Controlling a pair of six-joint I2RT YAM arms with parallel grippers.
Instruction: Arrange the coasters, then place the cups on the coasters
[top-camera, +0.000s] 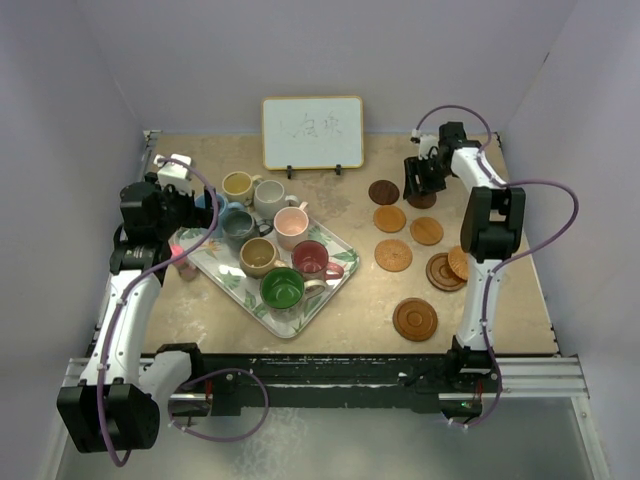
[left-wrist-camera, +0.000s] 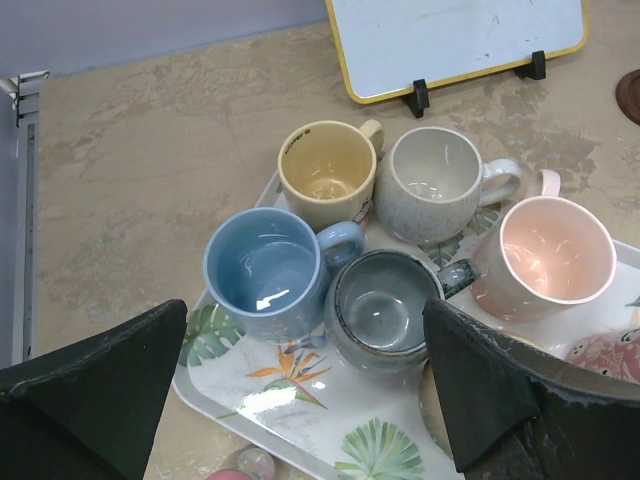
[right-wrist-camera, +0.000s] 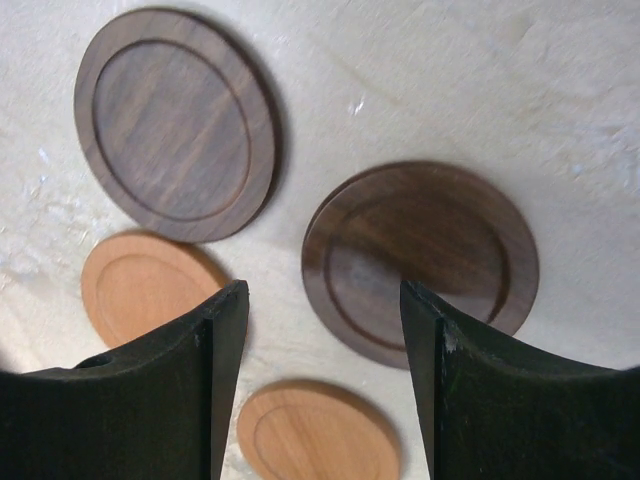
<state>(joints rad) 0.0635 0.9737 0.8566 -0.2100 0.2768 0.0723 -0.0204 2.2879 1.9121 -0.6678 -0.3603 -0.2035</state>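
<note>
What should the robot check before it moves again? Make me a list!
1. Left fingers open: ok, spread wide above the blue cup and grey cup.
2. Right fingers empty: ok, apart over a dark coaster, gripping nothing.
3. Coasters all separate: not ok, two coasters overlap.
4. Cups upright: ok, all stand mouth-up at the leafy tray.
5. Cups on coasters: not ok, none yet.
</note>
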